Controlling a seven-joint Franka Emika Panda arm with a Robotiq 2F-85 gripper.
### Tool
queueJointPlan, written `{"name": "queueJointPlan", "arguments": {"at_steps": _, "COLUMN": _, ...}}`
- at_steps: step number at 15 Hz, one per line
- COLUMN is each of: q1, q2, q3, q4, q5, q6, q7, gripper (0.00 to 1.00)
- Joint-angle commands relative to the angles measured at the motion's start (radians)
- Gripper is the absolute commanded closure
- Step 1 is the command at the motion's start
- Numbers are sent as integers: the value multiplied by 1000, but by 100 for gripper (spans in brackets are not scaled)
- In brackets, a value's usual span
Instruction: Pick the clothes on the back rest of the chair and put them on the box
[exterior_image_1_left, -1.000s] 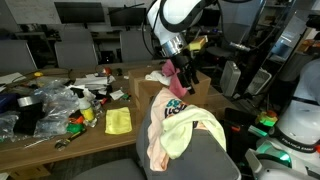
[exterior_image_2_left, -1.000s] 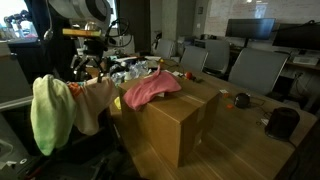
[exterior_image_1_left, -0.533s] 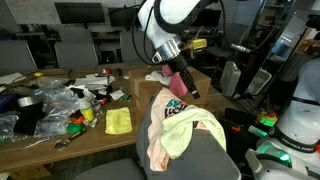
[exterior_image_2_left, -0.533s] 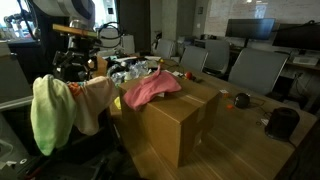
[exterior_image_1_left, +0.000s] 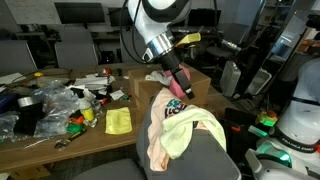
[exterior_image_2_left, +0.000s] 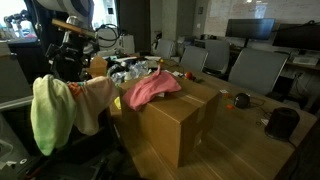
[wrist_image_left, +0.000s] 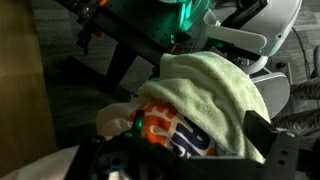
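Pink garment (exterior_image_2_left: 150, 88) sits on the box (exterior_image_2_left: 178, 128); tool (exterior_image_1_left: 180, 89), jaws apart, hangs over the yellow and peach clothes (exterior_image_1_left: 182, 135) on the chair back (exterior_image_1_left: 198, 163), so next it should drop and pinch

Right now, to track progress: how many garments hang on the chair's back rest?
2: a pale yellow garment and a peach-orange garment, draped side by side; others may be hidden underneath.

Showing the clothes (exterior_image_1_left: 178, 135) in two lots. Hanging bunched over the grey padded back rest of the chair (exterior_image_1_left: 200, 160): pale yellow and peach-orange pieces. Lying crumpled on top of the box (exterior_image_2_left: 178, 130): a pink-red garment (exterior_image_2_left: 150, 88). Standing upright just beside that chair, in plain brown cardboard.
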Motion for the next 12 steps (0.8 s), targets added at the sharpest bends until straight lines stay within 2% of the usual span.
{"name": "queueJointPlan", "arguments": {"at_steps": 1, "q1": 2, "q2": 61, "q3": 8, "q4": 62, "q5": 40, "q6": -20, "q7": -3, "gripper": 0}}
{"name": "queueJointPlan", "arguments": {"at_steps": 8, "q1": 3, "q2": 121, "q3": 15, "q4": 97, "q5": 60, "q6": 3, "q7": 56, "gripper": 0}}
{"name": "queueJointPlan", "arguments": {"at_steps": 12, "q1": 15, "q2": 131, "q3": 15, "q4": 93, "q5": 38, "q6": 63, "q7": 151, "gripper": 0}}
